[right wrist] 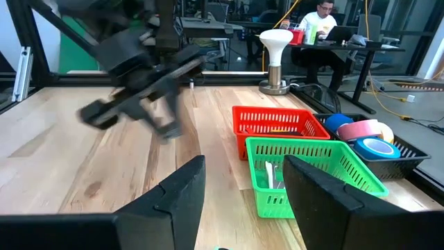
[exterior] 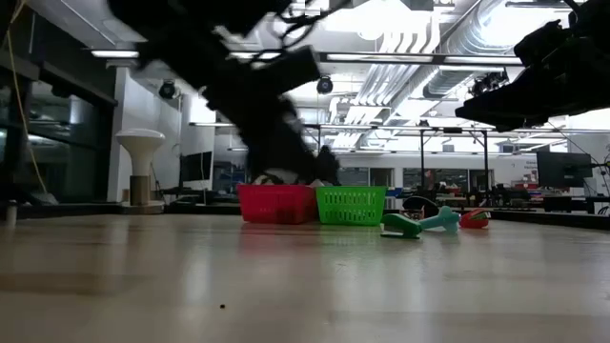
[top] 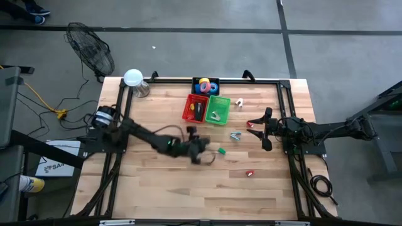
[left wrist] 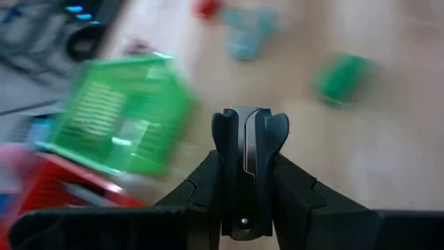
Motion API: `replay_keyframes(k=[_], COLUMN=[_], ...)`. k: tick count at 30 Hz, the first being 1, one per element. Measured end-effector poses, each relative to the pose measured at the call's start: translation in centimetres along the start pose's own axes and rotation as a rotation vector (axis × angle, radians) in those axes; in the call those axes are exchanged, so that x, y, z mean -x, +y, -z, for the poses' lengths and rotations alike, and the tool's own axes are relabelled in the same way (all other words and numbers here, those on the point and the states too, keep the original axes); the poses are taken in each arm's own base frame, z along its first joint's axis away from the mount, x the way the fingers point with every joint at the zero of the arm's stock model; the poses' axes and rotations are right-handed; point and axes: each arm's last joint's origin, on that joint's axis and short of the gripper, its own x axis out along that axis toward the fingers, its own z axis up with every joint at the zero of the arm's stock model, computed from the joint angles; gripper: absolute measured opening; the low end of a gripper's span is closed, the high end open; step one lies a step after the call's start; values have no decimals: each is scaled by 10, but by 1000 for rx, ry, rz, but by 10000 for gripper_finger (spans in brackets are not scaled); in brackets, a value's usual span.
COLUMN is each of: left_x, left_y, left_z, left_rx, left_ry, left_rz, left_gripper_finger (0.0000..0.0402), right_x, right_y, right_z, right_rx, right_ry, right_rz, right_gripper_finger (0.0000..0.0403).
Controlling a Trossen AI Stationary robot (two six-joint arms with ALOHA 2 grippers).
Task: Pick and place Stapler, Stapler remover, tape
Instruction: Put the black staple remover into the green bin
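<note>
The left claw (left wrist: 246, 201) is clamped on the stapler (left wrist: 248, 149) remover, whose metal jaws are pinched together between the 2 dark fingers (left wrist: 201, 191) in the left wrist view. From above, this claw (top: 200, 149) sits over the middle of the wooden tabletop (top: 157, 188), just in front of the baskets, with the left arm reaching in from the left edge. In the low view the arm and its load (exterior: 286, 143) show as a dark blurred mass above the baskets, off the tabletop surface.

The red basket (top: 195, 107) and the green basket (top: 218, 109) stand side by side near the far edge. The tape (top: 205, 85) rolls lie in a dark tray (top: 214, 81) just behind them; the right wrist view shows pink and blue rolls (right wrist: 368, 135) there.

A small green piece (top: 222, 150) lies just right of the left claw, and a teal claw-shaped piece (top: 235, 135) lies further right, near the right arm. A small red piece (top: 249, 173) lies nearer the front edge.

The right claw (top: 266, 129) waits near the right side of the tabletop, its fingers (right wrist: 177, 191) spread apart with nothing between them.
</note>
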Motion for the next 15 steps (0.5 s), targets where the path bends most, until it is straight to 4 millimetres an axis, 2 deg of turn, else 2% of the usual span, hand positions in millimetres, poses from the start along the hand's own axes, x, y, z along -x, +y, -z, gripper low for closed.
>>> replay_keyframes(k=[9, 15], left_x=[-37, -76], left_y=[81, 106], left_z=[-32, -32], left_rx=[55, -33], left_ry=[30, 103], left_rz=[-218, -275], left_gripper_finger=[79, 80], right_x=[0, 0], right_y=[0, 0], right_z=[0, 0], right_rx=[-1, 0], right_ry=[-1, 0], right_rz=[0, 0], right_gripper_finger=[185, 185])
